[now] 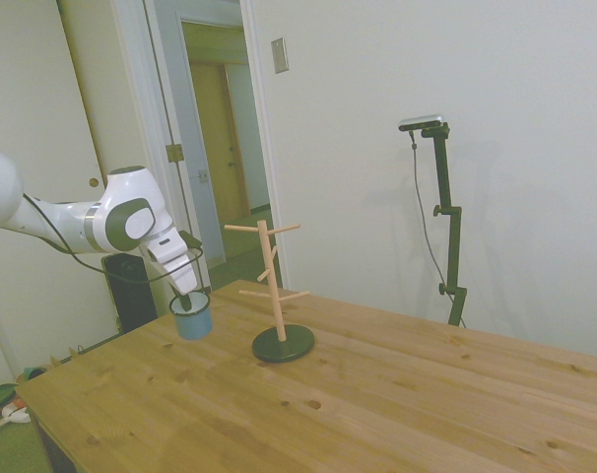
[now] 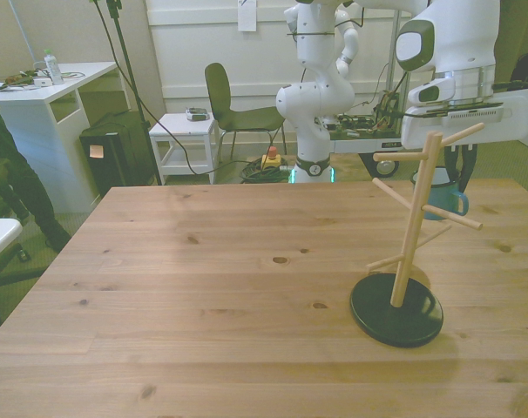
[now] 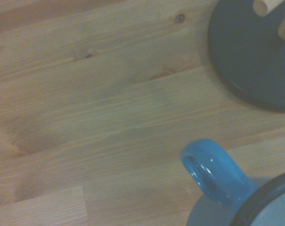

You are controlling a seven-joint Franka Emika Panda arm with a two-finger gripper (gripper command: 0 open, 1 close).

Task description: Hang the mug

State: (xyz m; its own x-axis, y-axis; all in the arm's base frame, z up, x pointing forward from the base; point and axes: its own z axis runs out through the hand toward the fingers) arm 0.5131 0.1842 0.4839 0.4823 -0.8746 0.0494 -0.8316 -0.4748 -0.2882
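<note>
The mug (image 1: 192,317) is already up off the table (image 1: 397,394), carried by the gripper (image 1: 186,294), whose fingers come down onto its rim and look pinched on the wall there, so the step in hand is the carry toward the peg stand (image 1: 276,286). In the side view the mug hangs at about nine o'clock from the stand's round dark base (image 1: 283,343), near it but clearly apart, and lower than the top pegs. In the front view it shows only in part, behind the stand's post at roughly one o'clock from the base. The next move, as I judge it, calls for raising the mug to peg height and turning it so the handle (image 3: 213,172) faces a peg tip, then sliding the loop over; a low or skewed approach could knock the stand. The mug is small, light blue, upright, with a thin dark rim and pale inside.
</note>
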